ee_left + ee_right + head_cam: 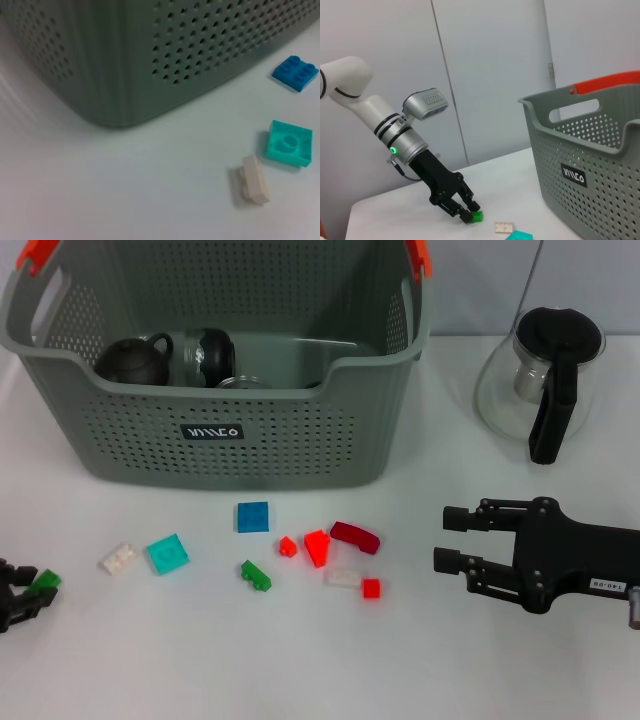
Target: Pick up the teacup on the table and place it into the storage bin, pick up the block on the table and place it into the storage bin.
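While right pincer [452,538] hangs apart, left pincer [466,214] stands open around green block [476,216] beside storage bin [230,430]

Glass pot [540,370], w/ black handle.

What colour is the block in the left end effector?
Green block, seen best in the right wrist view.

Lab-like test room, bare white table [200,660], plain grey panelled wall [485,75] behind the left gripper [465,212], staged toy bricks
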Controlling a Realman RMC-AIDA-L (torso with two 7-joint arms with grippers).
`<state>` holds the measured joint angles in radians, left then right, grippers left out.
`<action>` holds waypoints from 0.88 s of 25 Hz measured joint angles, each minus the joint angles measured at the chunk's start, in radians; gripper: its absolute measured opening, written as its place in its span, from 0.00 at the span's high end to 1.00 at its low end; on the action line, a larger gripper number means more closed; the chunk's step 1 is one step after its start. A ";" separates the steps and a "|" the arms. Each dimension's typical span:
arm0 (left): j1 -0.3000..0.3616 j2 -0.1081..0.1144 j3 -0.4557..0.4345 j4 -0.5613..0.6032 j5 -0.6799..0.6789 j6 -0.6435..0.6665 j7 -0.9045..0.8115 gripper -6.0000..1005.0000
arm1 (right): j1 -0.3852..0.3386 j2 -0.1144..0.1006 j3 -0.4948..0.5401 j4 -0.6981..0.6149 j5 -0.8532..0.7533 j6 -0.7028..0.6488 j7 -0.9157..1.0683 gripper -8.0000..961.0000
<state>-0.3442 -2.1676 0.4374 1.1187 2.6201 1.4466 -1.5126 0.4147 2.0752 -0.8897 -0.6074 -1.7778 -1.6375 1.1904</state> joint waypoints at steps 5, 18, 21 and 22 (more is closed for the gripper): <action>-0.002 0.002 -0.005 -0.003 0.005 0.003 0.000 0.65 | -0.001 -0.001 0.000 0.000 0.000 -0.002 0.000 0.45; -0.016 0.021 -0.080 0.029 -0.032 0.121 -0.012 0.81 | 0.001 -0.001 0.000 0.002 -0.001 -0.006 0.000 0.45; -0.041 0.052 -0.164 0.023 -0.065 0.213 -0.018 0.80 | 0.000 -0.001 0.000 0.002 -0.002 -0.006 0.000 0.45; -0.053 0.064 -0.193 0.015 -0.075 0.247 -0.028 0.80 | -0.001 -0.001 0.000 0.002 -0.002 -0.006 0.000 0.45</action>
<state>-0.3968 -2.1036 0.2445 1.1341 2.5452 1.6938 -1.5410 0.4141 2.0739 -0.8897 -0.6058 -1.7795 -1.6432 1.1904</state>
